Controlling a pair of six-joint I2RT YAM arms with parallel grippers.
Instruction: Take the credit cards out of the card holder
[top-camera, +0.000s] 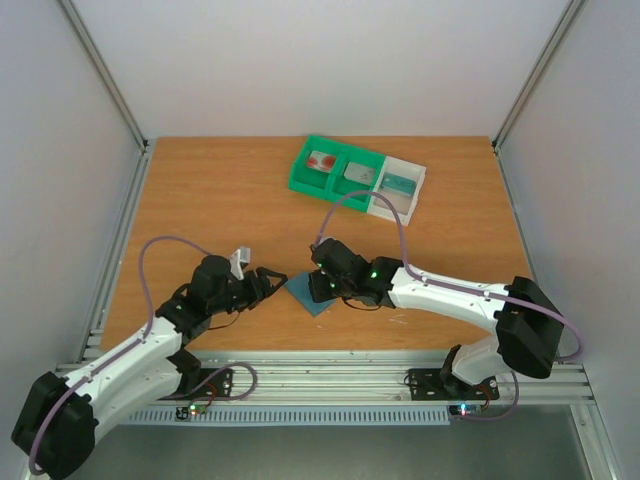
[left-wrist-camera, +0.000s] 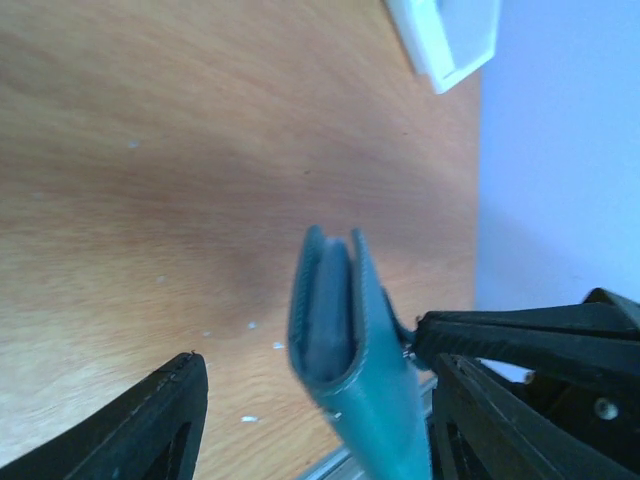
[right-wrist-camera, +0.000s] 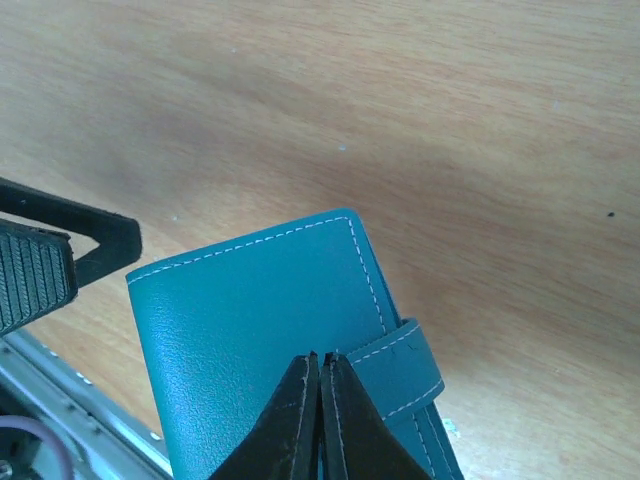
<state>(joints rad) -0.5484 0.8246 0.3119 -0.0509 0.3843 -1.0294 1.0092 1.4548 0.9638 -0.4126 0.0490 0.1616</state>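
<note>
A wooden table (top-camera: 230, 200) with an orange-brown grain fills the floor of the scene. On its far side, right of centre, lies a small tray set at a slant: two green compartments (top-camera: 315, 190) side by side on the left, with a white compartment (top-camera: 416, 195) touching them on the right. The left wrist view catches a corner of that white compartment (left-wrist-camera: 455, 45), and pale specks dot the wood. Aluminium rails (top-camera: 330, 365) run along the near edge. White walls close in the left, right and far sides, with slanted metal posts (top-camera: 105, 70) at the far corners.
</note>
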